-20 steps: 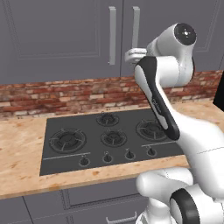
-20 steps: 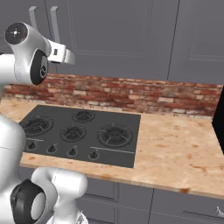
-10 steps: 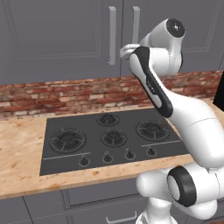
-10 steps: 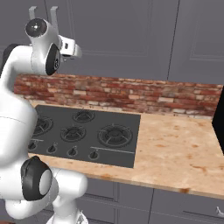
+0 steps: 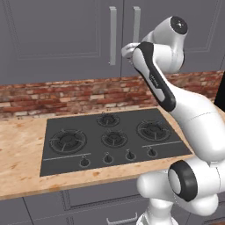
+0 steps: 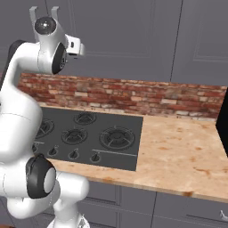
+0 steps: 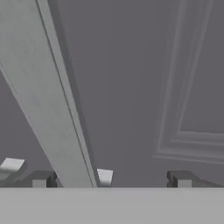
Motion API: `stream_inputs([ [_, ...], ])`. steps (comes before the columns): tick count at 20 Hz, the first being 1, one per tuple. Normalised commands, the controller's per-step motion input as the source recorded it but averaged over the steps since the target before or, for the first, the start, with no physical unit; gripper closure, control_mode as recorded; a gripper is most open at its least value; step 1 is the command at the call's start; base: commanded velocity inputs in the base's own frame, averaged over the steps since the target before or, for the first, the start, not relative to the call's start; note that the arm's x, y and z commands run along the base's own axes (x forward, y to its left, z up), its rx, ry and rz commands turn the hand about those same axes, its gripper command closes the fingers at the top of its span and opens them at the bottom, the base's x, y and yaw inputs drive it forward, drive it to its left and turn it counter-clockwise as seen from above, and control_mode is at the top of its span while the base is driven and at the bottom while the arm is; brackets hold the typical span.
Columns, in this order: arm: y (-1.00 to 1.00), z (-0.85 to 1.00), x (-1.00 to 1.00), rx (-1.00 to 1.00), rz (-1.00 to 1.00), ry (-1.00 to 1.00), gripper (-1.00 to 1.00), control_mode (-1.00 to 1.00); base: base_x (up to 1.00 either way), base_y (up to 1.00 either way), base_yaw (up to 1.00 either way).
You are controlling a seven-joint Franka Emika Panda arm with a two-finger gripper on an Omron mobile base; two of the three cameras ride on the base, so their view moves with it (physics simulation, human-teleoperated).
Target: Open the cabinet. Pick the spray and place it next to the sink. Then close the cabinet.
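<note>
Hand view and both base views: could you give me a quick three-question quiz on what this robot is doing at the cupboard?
1. True or false: the wide dark-grey panelled wall cabinet already stands open.
2. The claw has its jaws: A) open, B) shut on a bottle, C) shut on nothing.
3. Fill in: in the hand view, a long silver ___ passes between the claw's tips.

Key: 1 false, both doors are closed. 2 A. 3 bar handle.

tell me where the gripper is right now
The gripper is up at the closed cabinet, jaws open around the right door's silver handle, above the stove.
</note>
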Motion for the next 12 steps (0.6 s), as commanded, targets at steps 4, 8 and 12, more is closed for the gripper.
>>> stream_inputs([
  [4,0.15,-0.01,0.0,0.0,-0.04,-0.02,-1.0,-1.0,0.0,0.0,0.0],
  [8,0.34,0.0,-0.11,0.0,-0.01,-0.01,-1.0,-1.0,0.0,0.0,0.0],
  [12,0.32,0.0,-0.06,0.0,-0.01,0.0,-1.0,-1.0,0.0,0.0,0.0],
])
